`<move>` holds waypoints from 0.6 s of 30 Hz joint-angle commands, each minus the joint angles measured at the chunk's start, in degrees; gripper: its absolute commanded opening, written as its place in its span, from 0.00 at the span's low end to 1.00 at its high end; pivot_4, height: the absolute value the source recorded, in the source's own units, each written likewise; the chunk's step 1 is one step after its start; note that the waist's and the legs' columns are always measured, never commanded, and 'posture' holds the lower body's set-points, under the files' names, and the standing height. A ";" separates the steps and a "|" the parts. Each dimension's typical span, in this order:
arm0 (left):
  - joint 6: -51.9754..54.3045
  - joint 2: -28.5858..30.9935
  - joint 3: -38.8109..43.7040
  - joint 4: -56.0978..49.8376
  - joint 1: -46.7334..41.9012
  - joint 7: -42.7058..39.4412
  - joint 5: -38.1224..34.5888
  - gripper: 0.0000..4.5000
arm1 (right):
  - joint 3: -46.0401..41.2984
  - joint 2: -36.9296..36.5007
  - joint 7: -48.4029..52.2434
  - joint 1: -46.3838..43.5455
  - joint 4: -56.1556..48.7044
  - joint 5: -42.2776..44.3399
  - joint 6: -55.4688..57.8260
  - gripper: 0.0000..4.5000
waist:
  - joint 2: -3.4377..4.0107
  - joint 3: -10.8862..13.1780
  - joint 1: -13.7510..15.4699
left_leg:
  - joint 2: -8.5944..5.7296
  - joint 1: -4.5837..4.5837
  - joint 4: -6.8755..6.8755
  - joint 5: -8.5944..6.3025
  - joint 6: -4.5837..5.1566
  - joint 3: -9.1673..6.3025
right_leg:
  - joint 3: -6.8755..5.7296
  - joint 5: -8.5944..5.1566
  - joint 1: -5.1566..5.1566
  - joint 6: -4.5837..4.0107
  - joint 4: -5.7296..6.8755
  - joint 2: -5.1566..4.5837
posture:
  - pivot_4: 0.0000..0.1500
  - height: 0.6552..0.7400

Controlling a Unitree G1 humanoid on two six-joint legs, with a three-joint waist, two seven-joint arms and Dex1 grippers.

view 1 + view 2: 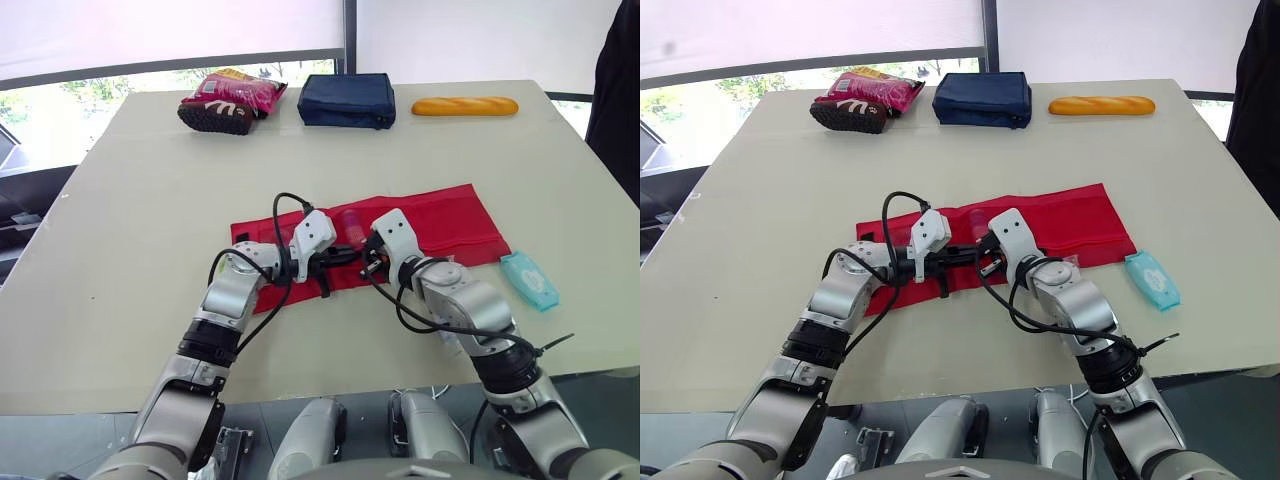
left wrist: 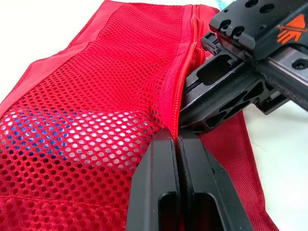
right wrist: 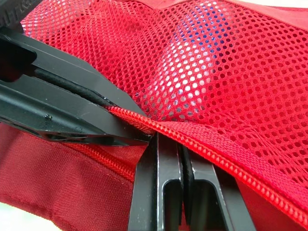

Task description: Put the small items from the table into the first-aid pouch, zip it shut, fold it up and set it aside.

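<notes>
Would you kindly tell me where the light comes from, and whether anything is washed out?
Left eye view: daylight comes from behind, the window blind blown white; only faint shadows on the table. Left wrist view: the table beside the pouch is washed out. Right wrist view: evenly lit mesh, no glare.

Blue-and-white item [image 2: 41,130] just beyond left gripper [image 2: 175,138], veiled by pouch [image 2: 120,57] mesh, unidentifiable; person [image 1: 617,90] well beyond right gripper [image 1: 368,263], cropped at edge.
</notes>
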 commanded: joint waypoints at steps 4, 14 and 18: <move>-4.17 -0.03 0.29 2.14 -0.86 0.36 0.74 0.00 | 0.26 -4.61 4.51 2.55 -8.64 0.27 -2.71 0.01 | 0.00 0.00 0.12 | -0.01 -0.01 0.00 0.00 0.00 0.00 | 0.00 0.00 0.01 0.00 -0.02 -0.01 | 1.00 0.99; -7.42 -0.36 0.69 7.32 -3.61 1.72 1.93 0.00 | -10.82 -12.46 11.02 17.57 -29.77 5.86 -15.73 0.01 | -0.02 0.01 0.26 | 0.00 -0.02 -0.03 -0.01 0.01 -0.01 | -0.03 -0.01 0.02 0.02 -0.08 -0.01 | 1.00 0.99; -8.54 -0.51 0.70 9.24 -4.35 2.21 2.30 0.00 | -20.37 -15.42 14.13 26.02 -39.91 13.98 -14.34 0.27 | -0.02 0.02 0.42 | 0.01 -0.01 -0.03 0.00 0.01 -0.01 | -0.03 0.00 0.04 0.04 -0.08 -0.01 | 1.00 0.99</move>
